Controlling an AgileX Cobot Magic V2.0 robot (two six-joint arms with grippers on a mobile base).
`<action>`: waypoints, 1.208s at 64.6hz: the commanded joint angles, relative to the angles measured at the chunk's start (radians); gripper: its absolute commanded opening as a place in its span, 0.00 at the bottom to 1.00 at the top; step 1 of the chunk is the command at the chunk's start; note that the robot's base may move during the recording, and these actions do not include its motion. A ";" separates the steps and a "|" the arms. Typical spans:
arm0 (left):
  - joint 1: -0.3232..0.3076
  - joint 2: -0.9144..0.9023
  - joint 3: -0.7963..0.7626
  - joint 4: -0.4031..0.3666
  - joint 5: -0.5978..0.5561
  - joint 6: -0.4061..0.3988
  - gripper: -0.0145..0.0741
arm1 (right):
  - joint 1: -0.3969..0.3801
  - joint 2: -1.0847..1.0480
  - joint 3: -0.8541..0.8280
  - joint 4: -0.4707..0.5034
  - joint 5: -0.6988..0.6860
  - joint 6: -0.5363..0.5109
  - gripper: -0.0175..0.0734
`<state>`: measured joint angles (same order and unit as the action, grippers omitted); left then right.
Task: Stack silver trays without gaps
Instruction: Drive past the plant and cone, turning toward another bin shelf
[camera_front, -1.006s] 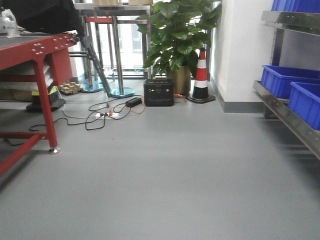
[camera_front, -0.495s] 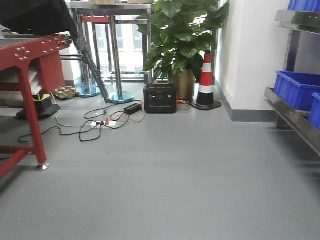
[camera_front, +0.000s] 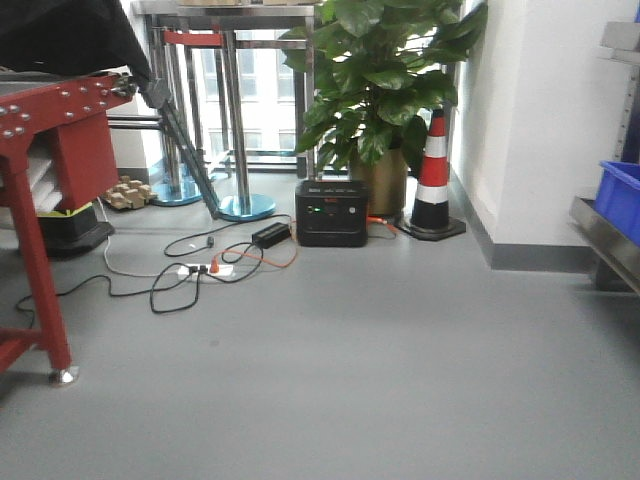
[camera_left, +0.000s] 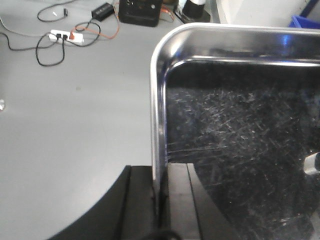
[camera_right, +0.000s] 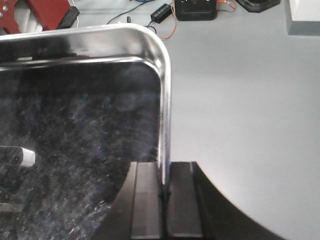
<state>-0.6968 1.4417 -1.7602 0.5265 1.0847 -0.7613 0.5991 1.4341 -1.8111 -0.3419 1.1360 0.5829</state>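
Observation:
A silver tray of scratched shiny steel fills the left wrist view, held above the grey floor. My left gripper is shut on the tray's left rim, one finger outside, one inside. The same silver tray shows in the right wrist view. My right gripper is shut on its right rim. The front view shows neither the tray nor the grippers. No other silver tray is in view.
A red metal table stands at the left. Cables and a power strip, a black power box, a potted plant and a traffic cone lie ahead. A blue bin on a steel rack is at the right.
The front view has moved forward: the red table and the blue bins have slid toward the frame edges, and the plant, cone and power box appear nearer.

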 joint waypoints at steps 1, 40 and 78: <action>-0.007 -0.005 -0.009 0.033 -0.029 0.002 0.14 | 0.001 -0.009 -0.001 -0.013 -0.047 -0.009 0.11; -0.007 -0.005 -0.009 0.088 -0.033 0.002 0.14 | 0.001 -0.009 -0.001 -0.013 -0.053 -0.009 0.11; -0.007 -0.005 -0.009 0.089 -0.035 0.002 0.14 | 0.001 -0.009 -0.001 -0.013 -0.073 -0.009 0.11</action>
<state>-0.6968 1.4417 -1.7602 0.5844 1.0632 -0.7613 0.5991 1.4376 -1.8111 -0.3394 1.1073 0.5829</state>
